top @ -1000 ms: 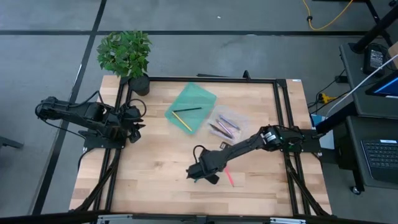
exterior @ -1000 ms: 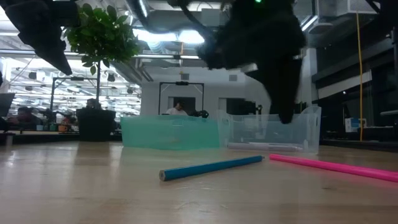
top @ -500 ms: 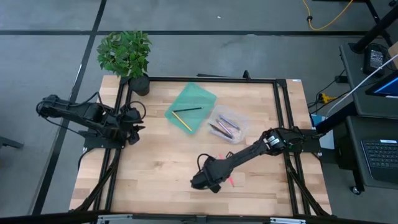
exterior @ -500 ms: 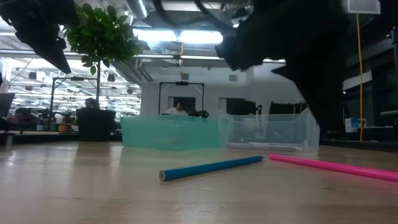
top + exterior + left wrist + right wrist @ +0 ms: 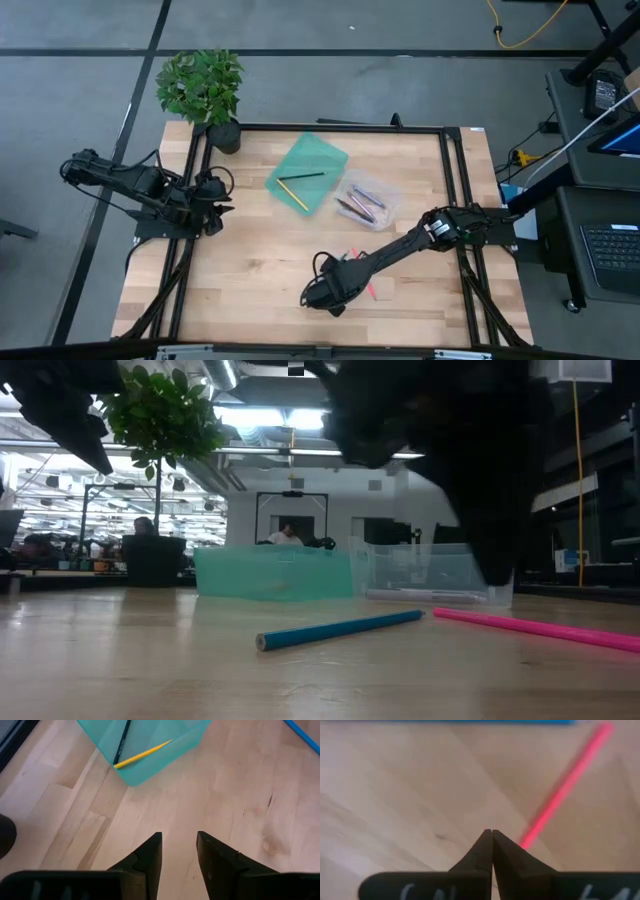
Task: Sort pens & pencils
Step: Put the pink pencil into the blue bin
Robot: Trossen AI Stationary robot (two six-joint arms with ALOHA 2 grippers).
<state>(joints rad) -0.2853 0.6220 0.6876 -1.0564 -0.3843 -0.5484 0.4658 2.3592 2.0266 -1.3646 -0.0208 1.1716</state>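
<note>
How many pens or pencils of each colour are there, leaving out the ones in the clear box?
Yellow stick, in the green tray: 1
Black stick, same tray: 1
Blue stick, loose on the table: 1
Pink stick, loose on the table: 1
Total: 4

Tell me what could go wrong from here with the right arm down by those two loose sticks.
The right gripper sits low over the table with its fingers shut and empty, next to the pink stick. Coming down like this, it would likely push the stick rather than grasp it. The blue stick lies close by on the table, so a sweep of the arm could roll it away too.
</note>
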